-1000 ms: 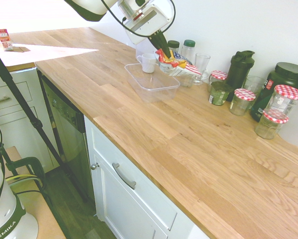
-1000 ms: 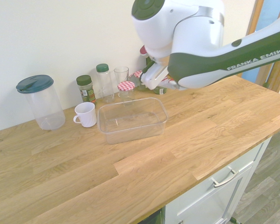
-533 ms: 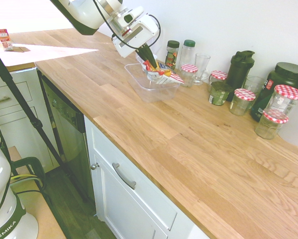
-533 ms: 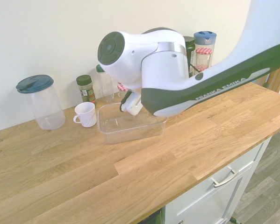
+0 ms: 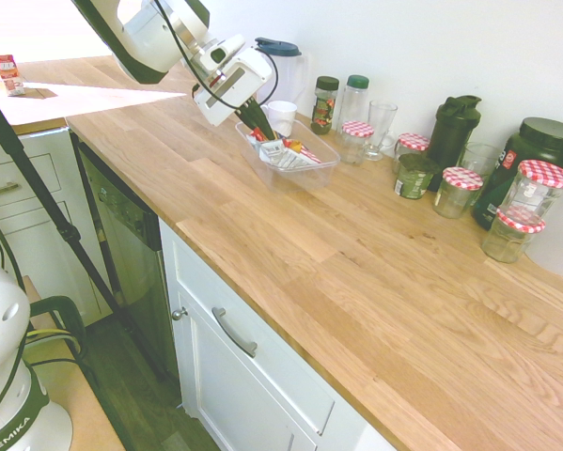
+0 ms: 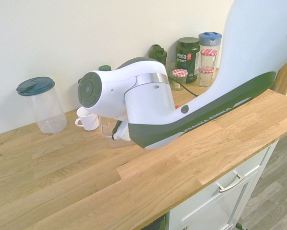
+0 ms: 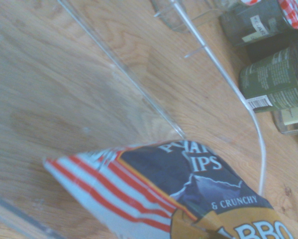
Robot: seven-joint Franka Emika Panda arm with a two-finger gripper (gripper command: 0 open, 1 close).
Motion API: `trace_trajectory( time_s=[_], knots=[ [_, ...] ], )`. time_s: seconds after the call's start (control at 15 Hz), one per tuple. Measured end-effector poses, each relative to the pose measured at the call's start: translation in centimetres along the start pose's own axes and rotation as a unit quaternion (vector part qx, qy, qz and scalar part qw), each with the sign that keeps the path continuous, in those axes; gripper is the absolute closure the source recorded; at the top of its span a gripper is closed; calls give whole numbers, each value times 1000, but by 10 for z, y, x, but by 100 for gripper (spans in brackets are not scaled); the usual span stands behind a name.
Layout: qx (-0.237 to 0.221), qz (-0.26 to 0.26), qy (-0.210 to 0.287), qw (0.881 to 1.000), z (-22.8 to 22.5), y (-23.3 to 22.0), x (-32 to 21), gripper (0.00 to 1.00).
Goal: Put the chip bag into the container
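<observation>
In the first exterior view, 1 white mug stands at upper centre, with 1 tall clear pitcher with a dark blue lid behind it and 1 jar with a dark green lid to the right. At the right edge of the frame, 1 large dark green tub stands behind 2 stacked glass jars with red-checked lids. At upper left is 1 small red and white carton.

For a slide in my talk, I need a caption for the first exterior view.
End effector closed on a chip bag at a clear plastic container on a wooden counter.
</observation>
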State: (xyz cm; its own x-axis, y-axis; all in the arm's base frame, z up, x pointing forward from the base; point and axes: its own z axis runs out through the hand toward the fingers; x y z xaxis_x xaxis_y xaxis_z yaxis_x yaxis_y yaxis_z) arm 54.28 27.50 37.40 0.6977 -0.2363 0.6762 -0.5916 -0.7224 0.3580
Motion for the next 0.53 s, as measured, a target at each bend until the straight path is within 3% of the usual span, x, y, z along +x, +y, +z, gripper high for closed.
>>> trace_trajectory(
  time_s=[0.33, 0.53],
  knots=[
    [-11, -6, 11, 1000, -9, -31, -14, 0],
    [-7, 13, 25, 1000, -27, -34, 4, 0]
  ],
)
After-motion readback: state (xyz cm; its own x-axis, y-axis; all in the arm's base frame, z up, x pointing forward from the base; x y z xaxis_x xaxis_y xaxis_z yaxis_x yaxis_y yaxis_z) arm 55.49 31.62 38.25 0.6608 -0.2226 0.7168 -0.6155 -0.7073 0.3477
